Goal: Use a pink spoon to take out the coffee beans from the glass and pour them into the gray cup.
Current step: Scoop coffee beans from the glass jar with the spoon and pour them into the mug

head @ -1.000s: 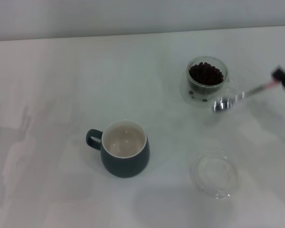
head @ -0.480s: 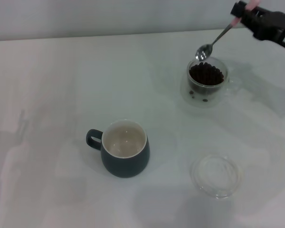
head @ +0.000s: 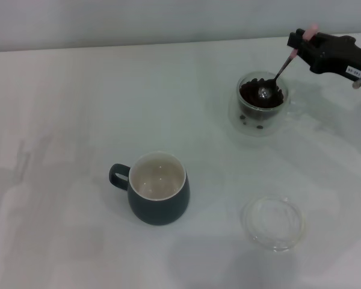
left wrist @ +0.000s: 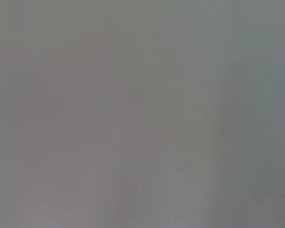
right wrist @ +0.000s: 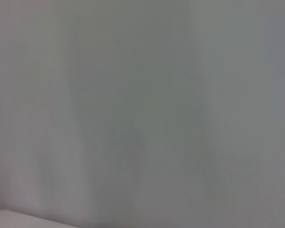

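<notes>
In the head view my right gripper (head: 300, 41) is at the far right, shut on the pale pink handle of the pink spoon (head: 278, 73). The spoon slants down into the glass (head: 262, 103), its metal bowl resting on the dark coffee beans (head: 253, 95) heaped inside. The gray cup (head: 159, 188) stands at the table's middle front, handle to the left, its cream inside bare. My left gripper is out of view. Both wrist views show only a plain grey surface.
A shallow clear round dish (head: 273, 220) lies at the front right, below the glass. The white table (head: 78, 120) ends at a pale wall along the back.
The right gripper swung the spoon from beside the glass up above its rim, then lowered the spoon's bowl into the beans. The left gripper at the left edge has slipped out of view.
</notes>
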Robot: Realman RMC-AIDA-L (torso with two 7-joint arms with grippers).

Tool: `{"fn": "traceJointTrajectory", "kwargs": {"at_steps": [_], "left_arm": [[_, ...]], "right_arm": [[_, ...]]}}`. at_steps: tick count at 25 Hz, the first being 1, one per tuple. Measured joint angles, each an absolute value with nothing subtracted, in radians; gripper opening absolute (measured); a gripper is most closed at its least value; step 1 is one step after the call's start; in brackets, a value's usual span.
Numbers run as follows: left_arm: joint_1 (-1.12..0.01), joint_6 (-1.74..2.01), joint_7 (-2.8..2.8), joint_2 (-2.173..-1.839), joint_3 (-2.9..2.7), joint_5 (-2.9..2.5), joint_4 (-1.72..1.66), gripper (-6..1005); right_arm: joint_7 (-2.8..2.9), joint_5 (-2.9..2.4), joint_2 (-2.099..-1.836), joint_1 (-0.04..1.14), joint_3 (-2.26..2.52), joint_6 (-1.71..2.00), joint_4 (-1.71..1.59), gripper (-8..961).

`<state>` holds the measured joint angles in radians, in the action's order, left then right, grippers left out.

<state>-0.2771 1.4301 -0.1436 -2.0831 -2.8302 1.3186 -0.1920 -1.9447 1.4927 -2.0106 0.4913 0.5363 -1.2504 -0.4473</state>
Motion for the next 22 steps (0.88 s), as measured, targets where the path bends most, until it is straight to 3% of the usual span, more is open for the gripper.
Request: {"fn": "traceJointTrajectory", "kwargs": {"at_steps": [22], "left_arm": [[-0.285, 1.419, -0.144, -2.083, -2.830, 1.318, -0.193, 742]], "right_arm": [[-1.685, 1.546, -2.008, 0.470, 0.537, -1.159, -0.389, 158]]}}
